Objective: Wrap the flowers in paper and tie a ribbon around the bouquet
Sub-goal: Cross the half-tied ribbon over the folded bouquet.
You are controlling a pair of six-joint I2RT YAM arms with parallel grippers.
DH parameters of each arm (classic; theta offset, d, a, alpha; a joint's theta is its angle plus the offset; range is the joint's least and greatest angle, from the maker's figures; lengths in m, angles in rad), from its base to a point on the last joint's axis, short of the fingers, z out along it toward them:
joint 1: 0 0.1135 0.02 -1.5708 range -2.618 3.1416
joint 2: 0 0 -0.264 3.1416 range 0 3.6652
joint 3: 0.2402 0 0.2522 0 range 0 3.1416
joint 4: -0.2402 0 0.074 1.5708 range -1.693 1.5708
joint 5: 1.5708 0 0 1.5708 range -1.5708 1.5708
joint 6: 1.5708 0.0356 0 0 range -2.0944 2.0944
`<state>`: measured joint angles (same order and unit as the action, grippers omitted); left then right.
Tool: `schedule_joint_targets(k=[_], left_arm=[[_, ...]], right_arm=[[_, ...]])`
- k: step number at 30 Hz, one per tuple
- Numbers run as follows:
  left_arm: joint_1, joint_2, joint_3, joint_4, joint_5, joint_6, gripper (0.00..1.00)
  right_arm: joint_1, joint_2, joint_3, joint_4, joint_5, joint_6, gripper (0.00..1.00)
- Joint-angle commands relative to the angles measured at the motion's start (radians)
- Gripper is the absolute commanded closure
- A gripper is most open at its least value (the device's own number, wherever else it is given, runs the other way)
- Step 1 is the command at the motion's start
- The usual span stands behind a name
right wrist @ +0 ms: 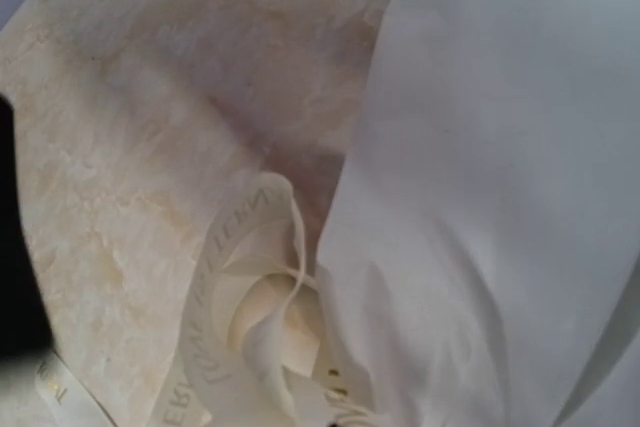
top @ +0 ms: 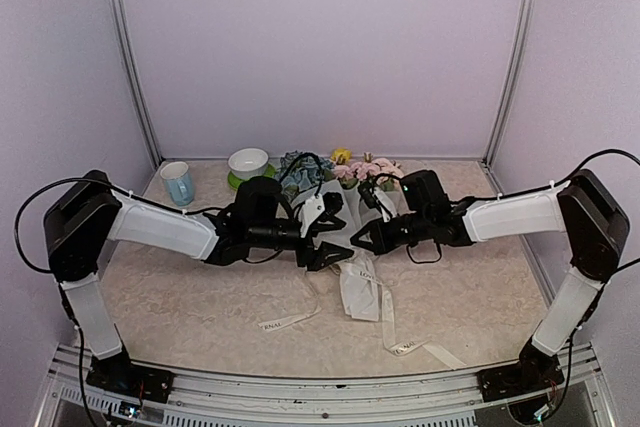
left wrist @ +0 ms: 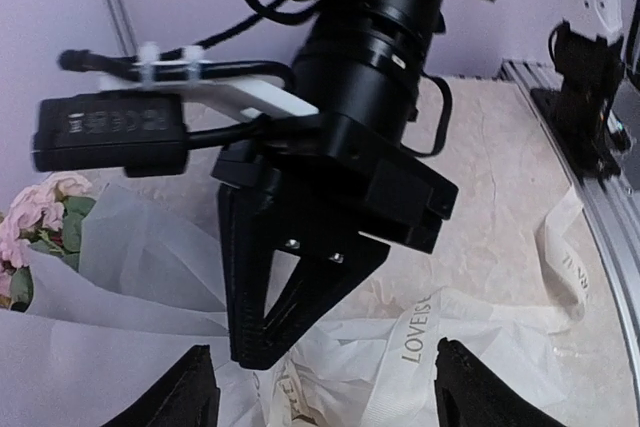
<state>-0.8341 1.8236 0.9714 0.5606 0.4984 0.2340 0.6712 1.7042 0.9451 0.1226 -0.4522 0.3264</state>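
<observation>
The bouquet (top: 358,265) lies on the table between the arms. Its flowers (top: 352,169) point to the back and its white paper (left wrist: 120,277) wraps the stems. The cream ribbon (left wrist: 415,339) with dark lettering crosses the crumpled paper, and its loose ends trail toward the front (top: 408,345). My left gripper (left wrist: 330,392) hangs open just above the ribbon, one fingertip on each side. My right gripper (left wrist: 256,352) points down at the wrap, shut, with the ribbon pinched at its tip. In the right wrist view a ribbon loop (right wrist: 235,277) curls beside the paper (right wrist: 490,197); the fingers themselves are hidden.
A light blue mug (top: 178,183) and a white bowl on a green plate (top: 248,163) stand at the back left. Booth walls and metal posts (top: 512,57) close in the table. The right arm's base (left wrist: 590,77) shows in the left wrist view.
</observation>
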Motion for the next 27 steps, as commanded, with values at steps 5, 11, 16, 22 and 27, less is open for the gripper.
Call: schedule_joint_targets(k=[5, 11, 16, 22, 27], left_arm=[[0.002, 0.140, 0.234, -0.692, 0.123, 0.390, 0.25], [-0.007, 0.178, 0.255, -0.698, 0.092, 0.394, 0.34], [-0.006, 0.154, 0.219, -0.567, 0.072, 0.317, 0.60], [0.003, 0.134, 0.185, -0.453, 0.120, 0.255, 0.81], [0.009, 0.156, 0.218, -0.500, 0.097, 0.225, 1.00]], right_arm=[[-0.003, 0.029, 0.022, 0.015, -0.018, -0.002, 1.00], [-0.004, 0.020, 0.021, 0.008, -0.016, -0.006, 1.00], [-0.003, 0.021, 0.022, 0.009, -0.019, -0.003, 1.00], [-0.004, 0.017, 0.021, 0.010, -0.019, -0.001, 1.00], [-0.004, 0.010, 0.017, 0.008, -0.016, -0.001, 1.00]])
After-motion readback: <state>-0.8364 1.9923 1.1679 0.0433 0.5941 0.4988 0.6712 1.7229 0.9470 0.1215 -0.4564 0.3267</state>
